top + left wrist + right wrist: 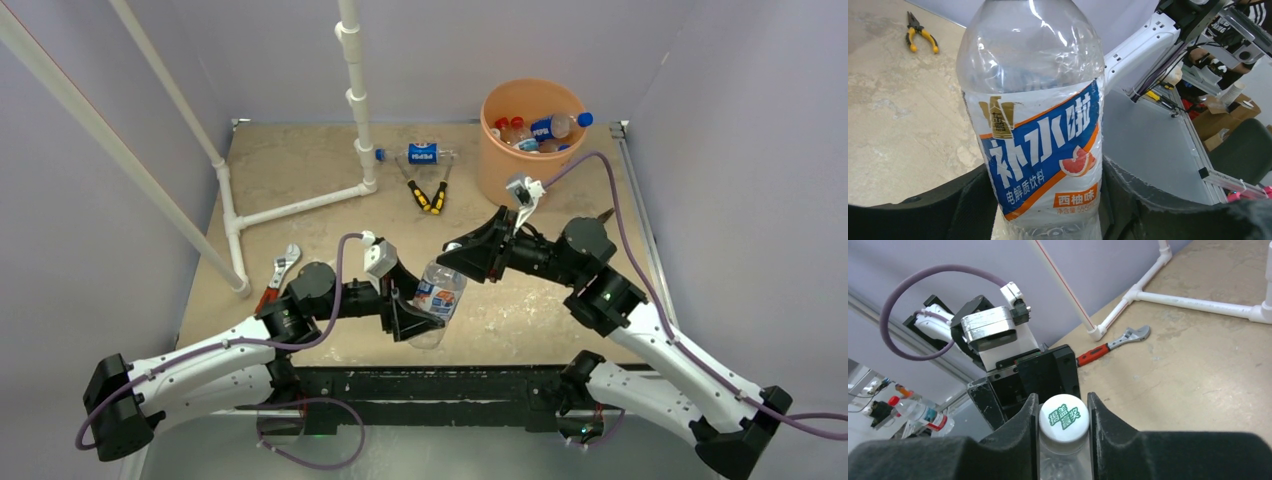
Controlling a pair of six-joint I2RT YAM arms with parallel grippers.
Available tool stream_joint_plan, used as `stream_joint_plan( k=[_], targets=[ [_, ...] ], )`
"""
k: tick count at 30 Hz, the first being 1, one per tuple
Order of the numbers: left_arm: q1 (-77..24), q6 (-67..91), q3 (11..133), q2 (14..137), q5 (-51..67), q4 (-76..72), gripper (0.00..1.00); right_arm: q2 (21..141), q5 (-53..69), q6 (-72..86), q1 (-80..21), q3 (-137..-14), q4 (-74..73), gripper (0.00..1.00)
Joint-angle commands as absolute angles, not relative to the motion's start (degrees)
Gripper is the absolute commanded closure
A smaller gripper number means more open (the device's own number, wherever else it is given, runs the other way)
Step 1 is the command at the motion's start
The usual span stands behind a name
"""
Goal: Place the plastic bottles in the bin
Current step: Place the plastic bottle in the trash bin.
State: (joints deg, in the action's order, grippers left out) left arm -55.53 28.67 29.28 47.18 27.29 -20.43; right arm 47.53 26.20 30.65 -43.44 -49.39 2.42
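Note:
A clear plastic bottle with a blue, white and orange label is held in the air above the table's near edge. My left gripper is opening around its lower body; in the left wrist view the bottle fills the space between the fingers. My right gripper is shut on its white cap. Another bottle with a blue label lies on the table at the back. The orange bin stands at the back right with several bottles in it.
Yellow-and-black screwdrivers lie in front of the lying bottle, and pliers show in the left wrist view. A red-handled wrench lies at the left, also in the right wrist view. A white pipe frame stands at the back left.

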Motion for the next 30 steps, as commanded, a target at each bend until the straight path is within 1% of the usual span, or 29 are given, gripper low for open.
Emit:
stream_joint_plan(
  k=[1,2,3,4,7,8,12,14,15,18,20,22,25,28,30],
  targets=[
    [-55.72,29.78,30.98,45.72,21.79,-22.40,0.26,44.86,29.68,28.25,-43.59,-48.86,7.76,1.00],
    [-55.72,30.72,30.29,45.25,20.82,-23.55,0.13,43.99,29.33,27.63,-43.59,-48.37,8.41,1.00],
    [-55.72,31.58,29.57,44.91,20.09,-24.80,0.08,42.78,28.70,27.26,-43.59,-47.89,9.05,1.00],
    [-55.72,32.12,29.04,44.76,19.50,-26.05,0.06,41.87,28.47,26.98,-43.57,-47.31,9.89,1.00],
    [-55.72,32.99,28.48,46.27,19.62,-29.81,0.05,40.93,30.55,27.22,-43.59,-46.53,12.05,1.00],
    [-55.72,33.04,28.85,47.45,20.43,-30.84,0.08,41.14,30.86,27.57,-43.59,-46.43,12.45,1.00],
    [-55.72,33.59,30.41,53.05,24.39,-34.57,0.25,41.24,30.63,28.21,-43.59,-46.16,13.39,1.00],
    [-55.72,34.33,30.94,55.14,24.84,-35.78,0.27,40.38,28.91,28.15,-43.59,-45.85,13.57,1.00],
    [-55.72,34.58,31.17,55.81,24.56,-35.85,0.26,39.47,27.39,27.94,-43.59,-45.72,13.69,1.00],
    [-55.72,34.53,31.27,56.24,21.43,-34.73,0.13,35.27,20.24,26.42,-43.59,-45.75,13.36,1.00],
    [-55.72,34.32,30.53,55.00,19.53,-34.92,0.09,34.15,17.16,24.93,-43.59,-47.07,12.46,1.00],
    [-55.72,34.05,29.65,53.75,18.01,-35.75,0.07,34.90,16.93,23.50,-43.59,-49.60,10.33,1.00],
    [-55.72,33.72,29.73,53.56,17.75,-36.84,0.08,36.38,17.36,22.00,-43.59,-52.18,8.05,1.00],
    [-55.72,33.69,30.11,53.18,15.46,-35.88,0.06,35.01,9.46,19.77,-43.55,-53.59,6.12,1.00],
    [-55.72,33.69,29.83,51.30,9.98,-32.80,0.04,33.75,1.58,16.71,-43.59,-55.24,4.59,1.00]
  ],
)
